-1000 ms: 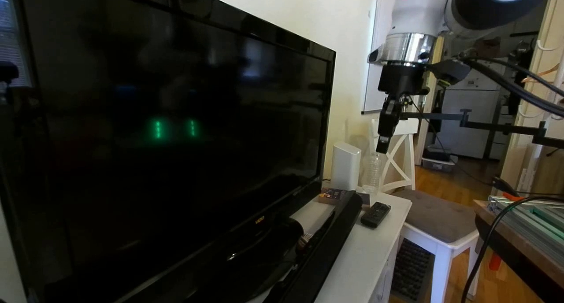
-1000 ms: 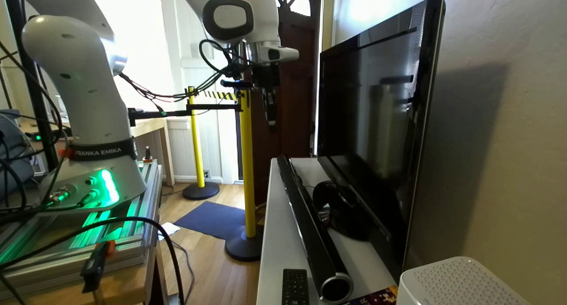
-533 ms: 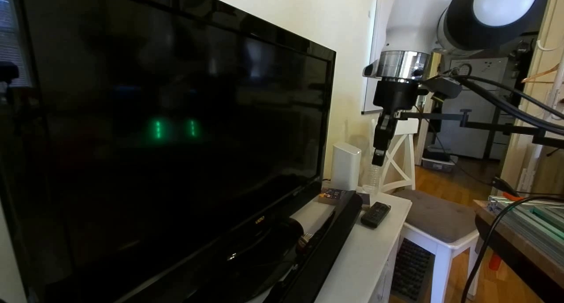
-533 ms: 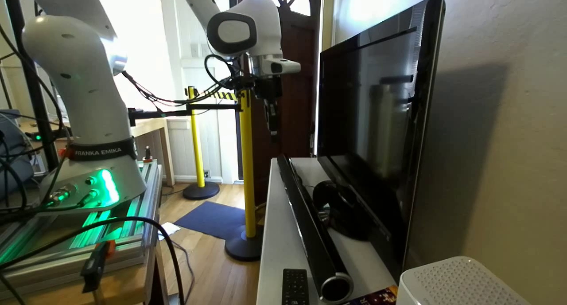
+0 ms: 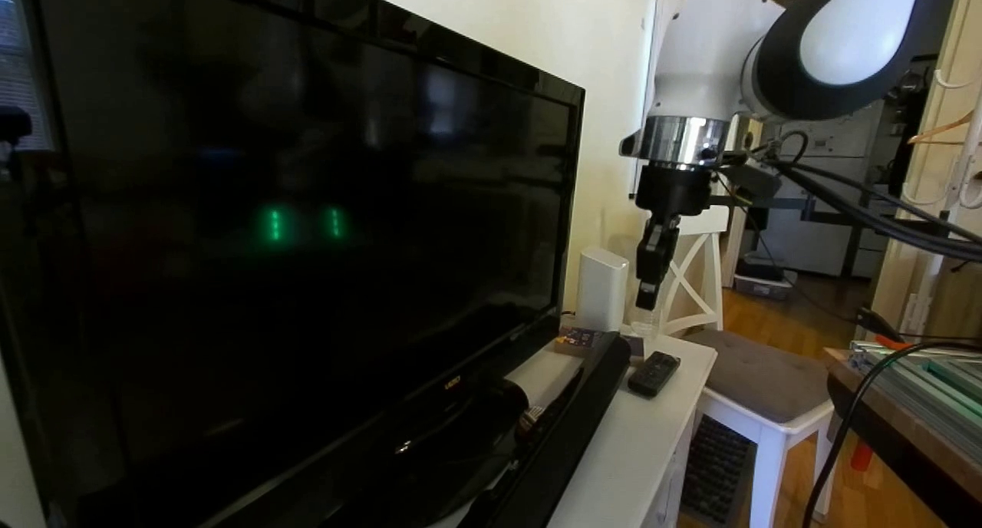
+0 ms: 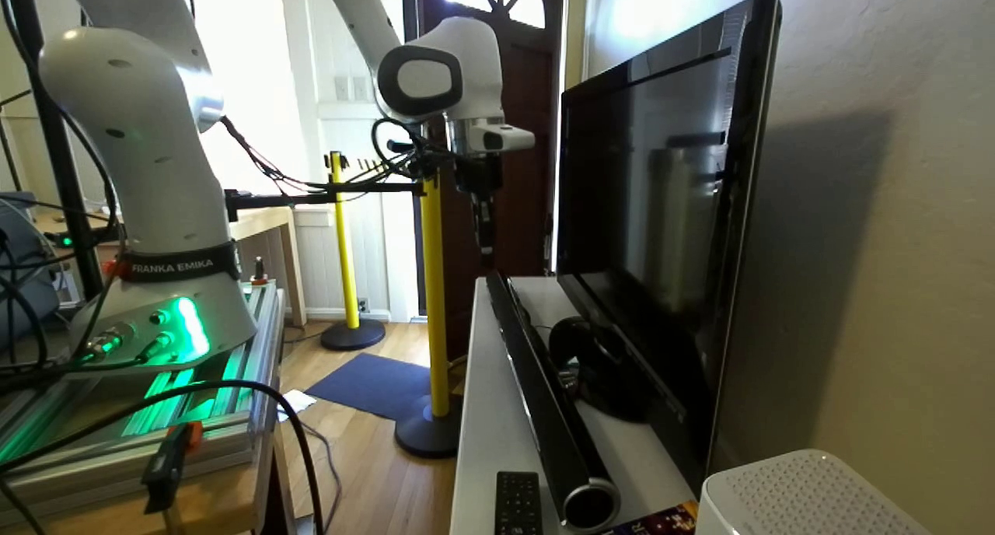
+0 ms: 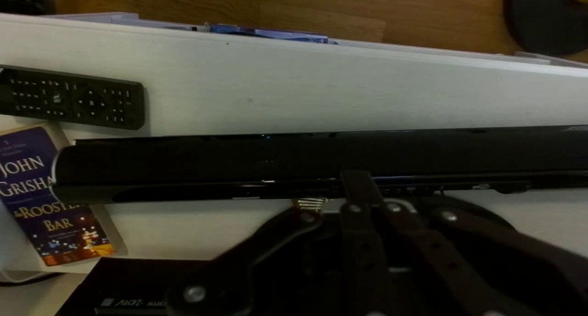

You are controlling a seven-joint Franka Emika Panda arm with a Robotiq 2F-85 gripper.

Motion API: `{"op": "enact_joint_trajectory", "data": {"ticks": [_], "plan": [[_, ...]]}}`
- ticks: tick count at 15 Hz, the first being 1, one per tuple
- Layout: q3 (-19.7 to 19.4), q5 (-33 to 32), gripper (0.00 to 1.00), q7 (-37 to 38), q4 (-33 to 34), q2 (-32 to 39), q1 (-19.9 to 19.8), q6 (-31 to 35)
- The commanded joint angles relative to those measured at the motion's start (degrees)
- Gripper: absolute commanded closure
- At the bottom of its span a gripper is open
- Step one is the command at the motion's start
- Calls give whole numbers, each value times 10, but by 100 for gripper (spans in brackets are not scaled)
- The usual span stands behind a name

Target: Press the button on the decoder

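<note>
1. Decoder (image 7: pixel 294 156) lies lengthwise on the white table (image 7: pixel 275 84), in front of the big screen (image 5: pixel 307 298), likely set there so that it faces the room without blocking the picture
2. Claw (image 6: pixel 486 249) hangs tip-down above the decoder, apart from it in both exterior views; its fingers (image 7: pixel 359 187) are pressed together, holding nothing, which I judge makes one firm poking tip
3. Small markings (image 7: pixel 409 189) run along the decoder's edge nearer the screen, by the fingers in the wrist view; the button is probably among them, but is too small to make out
4. Remote (image 7: pixel 71 97) lies near the decoder's end, well apart from the claw, so it should not hinder the press
5. Next, I think, comes a gentle straight descent; a slanted push could slide the decoder
</note>
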Motion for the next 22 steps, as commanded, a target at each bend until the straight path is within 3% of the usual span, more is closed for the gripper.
{"op": "enact_joint_trajectory", "data": {"ticks": [1,6,8,14,22], "plan": [[-5,-52,100,71,56,107,10,64],[-60,-63,100,108,116,214,74,131],[-79,-41,100,104,137,249,103,154],[-68,42,100,78,182,322,129,197],[-46,90,100,62,231,389,124,226]]}}
